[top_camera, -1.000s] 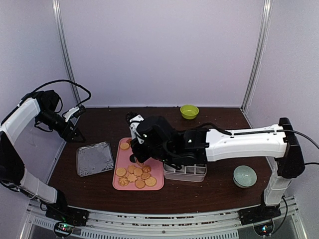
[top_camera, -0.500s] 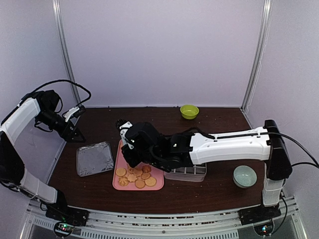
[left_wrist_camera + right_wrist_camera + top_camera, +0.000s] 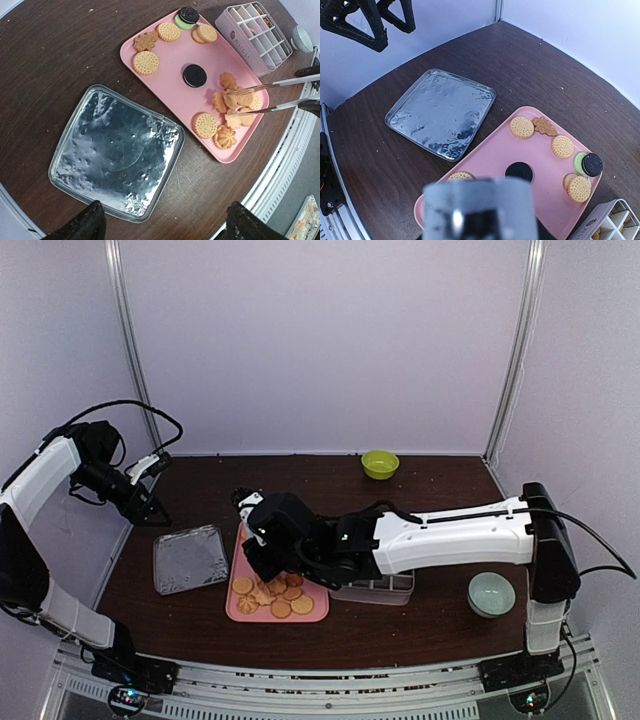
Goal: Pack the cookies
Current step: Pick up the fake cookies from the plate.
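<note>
Light is even and diffuse, coming from overhead. The white walls (image 3: 320,340) read bright and the dark table (image 3: 430,625) is moderately lit, with no hard shadows that I can find. The foil tray (image 3: 117,155) throws patchy white glare in both wrist views, and the metal tongs (image 3: 265,97) glint along their arms. The left wrist view is sharp, though the table edge curves with wide-angle distortion. The right wrist view is sharp on the table, but a grey mass (image 3: 480,207) against the lens is fully out of focus. The top view is slightly soft.
</note>
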`<state>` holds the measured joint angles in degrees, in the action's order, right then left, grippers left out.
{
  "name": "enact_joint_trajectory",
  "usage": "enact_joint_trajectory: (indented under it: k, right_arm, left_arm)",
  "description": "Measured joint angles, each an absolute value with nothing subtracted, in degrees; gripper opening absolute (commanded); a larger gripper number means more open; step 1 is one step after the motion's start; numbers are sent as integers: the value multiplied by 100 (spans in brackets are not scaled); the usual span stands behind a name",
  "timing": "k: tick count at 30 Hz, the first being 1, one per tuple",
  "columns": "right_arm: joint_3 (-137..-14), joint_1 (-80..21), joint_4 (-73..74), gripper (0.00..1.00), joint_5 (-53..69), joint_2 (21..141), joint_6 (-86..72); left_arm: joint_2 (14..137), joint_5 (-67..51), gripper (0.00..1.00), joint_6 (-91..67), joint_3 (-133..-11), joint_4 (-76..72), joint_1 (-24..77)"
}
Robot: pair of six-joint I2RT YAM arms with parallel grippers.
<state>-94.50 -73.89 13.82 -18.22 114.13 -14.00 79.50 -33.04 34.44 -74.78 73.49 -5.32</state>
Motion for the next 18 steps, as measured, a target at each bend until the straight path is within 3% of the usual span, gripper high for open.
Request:
enact_joint_trajectory:
  k: [10, 18]
  right_arm:
    - [-9413, -7367, 1382, 37, -1916, 11476, -1494]
    - [-9207, -7155, 1131, 25, -2036, 11399, -1492]
  left_arm:
    - [7950, -3293, 86, 3444, -7478, 7349, -532]
    - [7950, -3293, 86, 3444, -7478, 7349, -532]
